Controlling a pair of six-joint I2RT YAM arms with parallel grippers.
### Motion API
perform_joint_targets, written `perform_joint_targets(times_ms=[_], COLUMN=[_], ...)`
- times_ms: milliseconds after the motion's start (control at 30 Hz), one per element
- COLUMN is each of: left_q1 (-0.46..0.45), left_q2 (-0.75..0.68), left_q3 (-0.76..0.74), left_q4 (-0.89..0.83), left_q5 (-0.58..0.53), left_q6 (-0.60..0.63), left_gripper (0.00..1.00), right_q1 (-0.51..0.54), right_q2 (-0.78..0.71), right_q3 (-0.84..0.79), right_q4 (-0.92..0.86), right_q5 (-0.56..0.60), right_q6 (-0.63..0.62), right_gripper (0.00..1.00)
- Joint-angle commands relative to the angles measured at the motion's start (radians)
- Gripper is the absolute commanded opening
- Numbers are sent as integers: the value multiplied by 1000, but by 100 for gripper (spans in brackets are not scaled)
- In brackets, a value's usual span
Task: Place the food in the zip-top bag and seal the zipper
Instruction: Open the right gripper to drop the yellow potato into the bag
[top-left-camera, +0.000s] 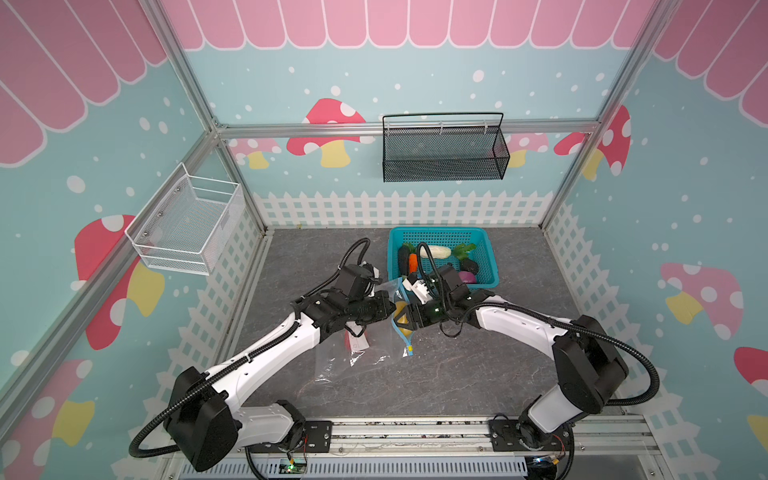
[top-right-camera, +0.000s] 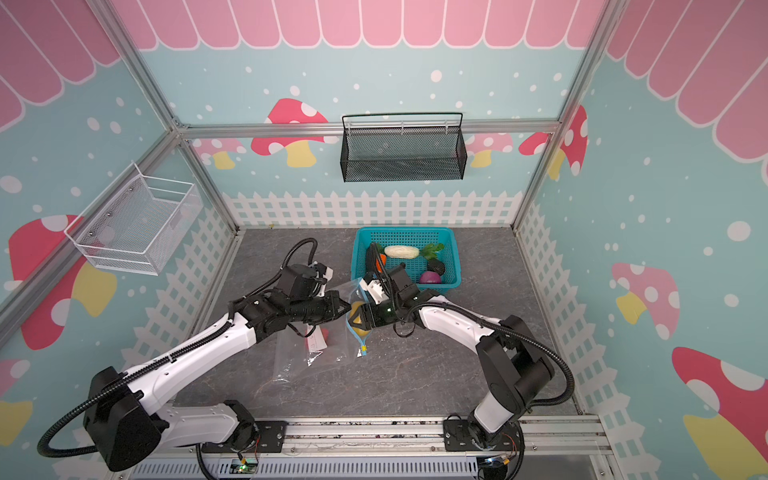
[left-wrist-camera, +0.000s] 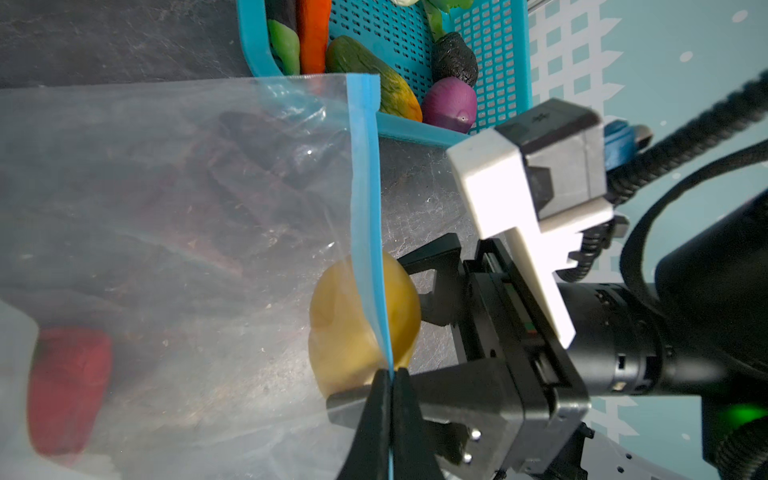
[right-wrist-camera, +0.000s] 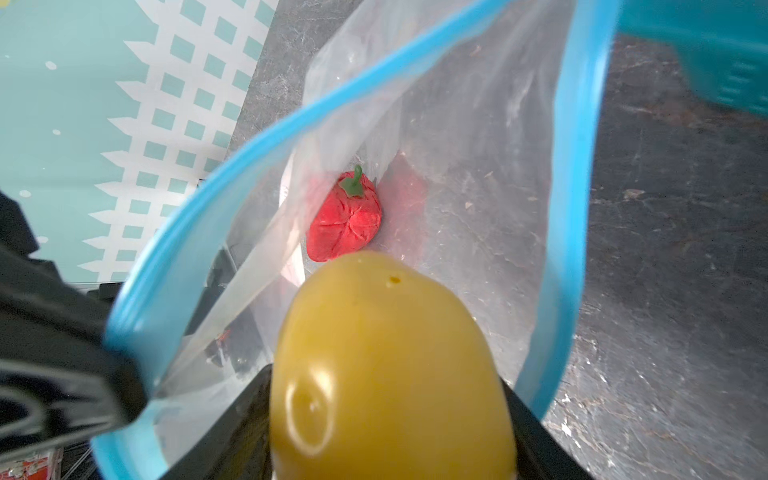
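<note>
Yellow potato (left-wrist-camera: 402, 307) in the right gripper's (top-left-camera: 401, 321) grasp half veiled by bag (left-wrist-camera: 187, 208); left gripper (left-wrist-camera: 390, 386) pinches zipper (left-wrist-camera: 368, 187).

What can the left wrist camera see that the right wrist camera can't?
Only left wrist: the veggies waiting in the basket, like the onion and carrot. Only right wrist: a look straight into the open bag, and the green stem on the red pepper. Both: the potato, the bag with its blue zipper, and the pepper, though it is blurry in the left wrist view.
</note>
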Motion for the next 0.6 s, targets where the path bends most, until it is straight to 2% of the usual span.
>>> perform_joint_targets(times_ms=[0, 133, 367, 567], left_q1=[-5, -5, -4, -5], left_q2=[-28, -29, -29, -28], left_q3=[22, 11, 1, 1], left_q4=[5, 15, 24, 27], left_q5=[0, 3, 4, 7], left_q6=[-11, -14, -16, -16], left_gripper=[0, 0, 0, 0], right_q1=[7, 9, 12, 14], right_q2=[13, 10, 3, -1], right_q3=[14, 12, 6, 9], right_q4=[-7, -9, -12, -13], right_q5=[-10, -10, 0, 6], right_q6=[-5, -3, 4, 7], right_gripper=[57, 60, 75, 84])
